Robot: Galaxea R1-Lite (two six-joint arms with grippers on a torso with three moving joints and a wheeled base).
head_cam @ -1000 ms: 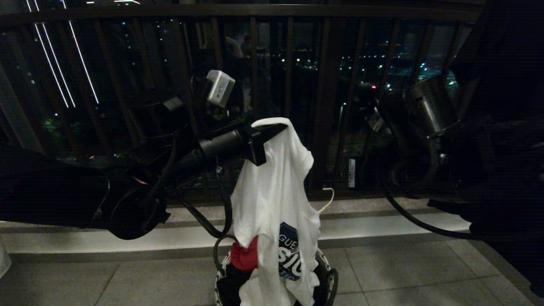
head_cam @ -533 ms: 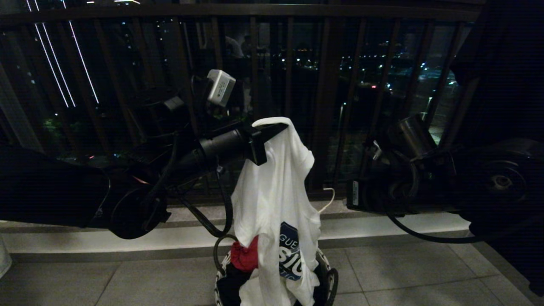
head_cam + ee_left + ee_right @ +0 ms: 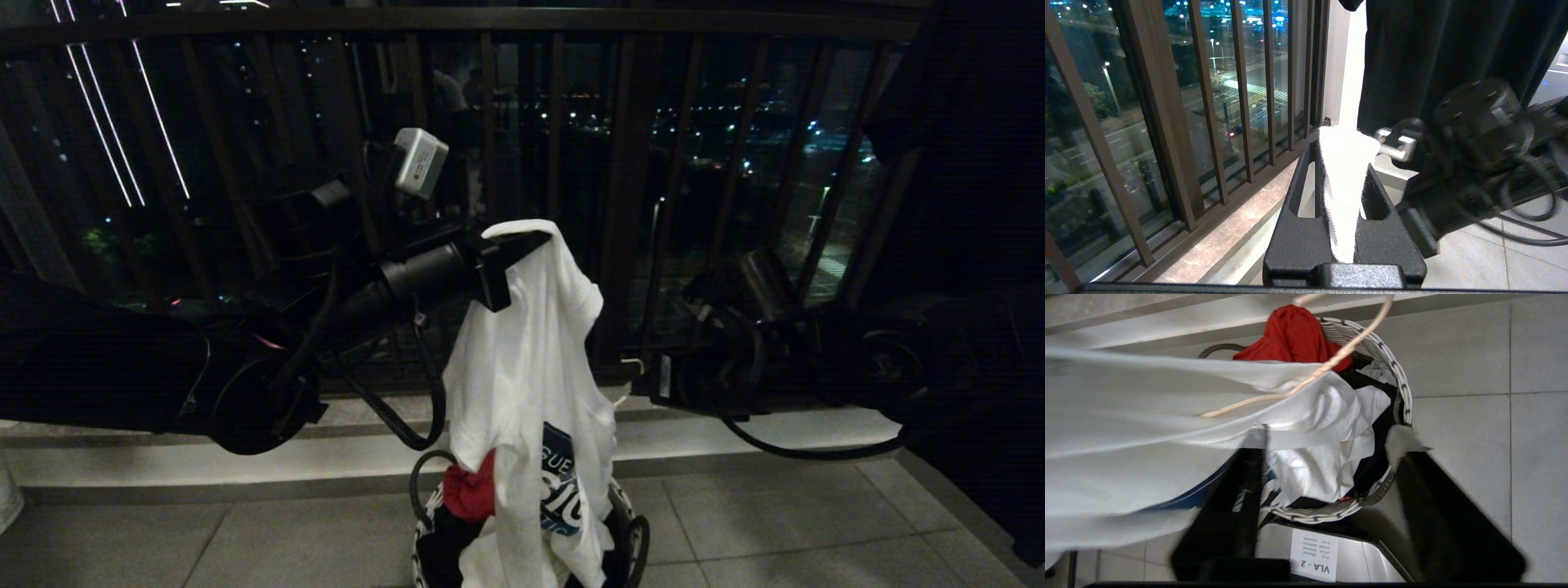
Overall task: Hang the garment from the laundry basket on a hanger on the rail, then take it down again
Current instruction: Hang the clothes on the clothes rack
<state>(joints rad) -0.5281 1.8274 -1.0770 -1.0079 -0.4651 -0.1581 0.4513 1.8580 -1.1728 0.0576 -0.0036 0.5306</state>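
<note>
The white garment hangs from my left gripper, which is shut on a bunched fold of it at the top. Its lower end, with the blue shield print, trails into the laundry basket on the floor. The thin hanger runs through the shirt, and its hook pokes out on the right side. My right gripper is level with that hook, right beside the shirt. In the right wrist view its fingers stand open over the basket rim with nothing between them. The rail is out of view.
A red cloth and a black garment lie in the basket. Dark balcony railing bars stand just behind the shirt, above a pale stone kerb. Grey floor tiles spread around the basket.
My right arm has come down from the upper right and moved left toward the hanger hook, and its gripper has opened. The left gripper keeps the shirt in the same place.
</note>
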